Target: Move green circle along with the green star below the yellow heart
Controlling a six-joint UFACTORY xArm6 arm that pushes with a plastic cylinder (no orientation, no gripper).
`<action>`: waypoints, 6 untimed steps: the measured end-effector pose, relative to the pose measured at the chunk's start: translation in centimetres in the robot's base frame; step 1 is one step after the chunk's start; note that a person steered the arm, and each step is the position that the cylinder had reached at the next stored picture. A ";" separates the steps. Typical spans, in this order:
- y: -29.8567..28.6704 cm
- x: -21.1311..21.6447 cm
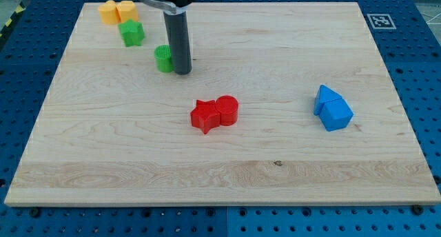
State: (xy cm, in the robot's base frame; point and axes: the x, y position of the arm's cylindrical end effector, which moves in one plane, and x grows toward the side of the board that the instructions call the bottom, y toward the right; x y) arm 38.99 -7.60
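The green circle point(164, 58) stands on the wooden board at the view's upper left. My tip point(182, 72) rests on the board right beside it, on its right, touching or nearly touching it. The green star point(131, 33) lies up and to the left of the circle, a short gap away. Two yellow blocks sit side by side at the top left corner: one point(108, 12) on the left and one point(126, 10) on the right, just above the star. I cannot tell which of them is the heart.
A red star point(204, 116) and a red circle point(227, 110) touch each other at the board's middle. Two blue blocks point(332, 108) sit together at the right. The board's top edge point(275, 3) runs close behind the yellow blocks.
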 end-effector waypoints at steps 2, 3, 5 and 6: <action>-4.5 0.0; -5.0 -1.1; -5.0 -2.7; -5.3 -3.8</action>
State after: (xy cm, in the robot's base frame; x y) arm 35.22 -12.85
